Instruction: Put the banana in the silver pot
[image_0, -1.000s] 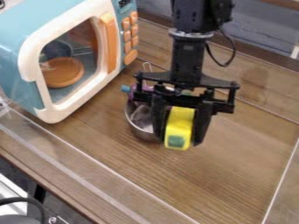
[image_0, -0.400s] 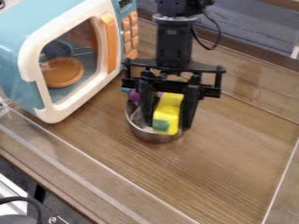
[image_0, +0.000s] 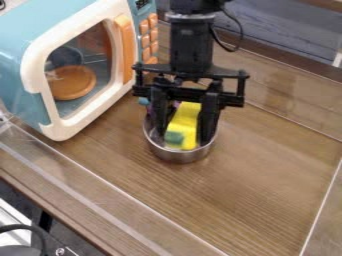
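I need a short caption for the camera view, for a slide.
Claw shut on the banana, holding it over the silver pot beside a toy microwave on a wooden table.

No legible text or labels anywhere.

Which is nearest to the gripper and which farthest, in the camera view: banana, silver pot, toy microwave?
1. banana: held in the gripper.
2. silver pot: right below the gripper, rim under the banana.
3. toy microwave: off to the left in the picture, door closed.
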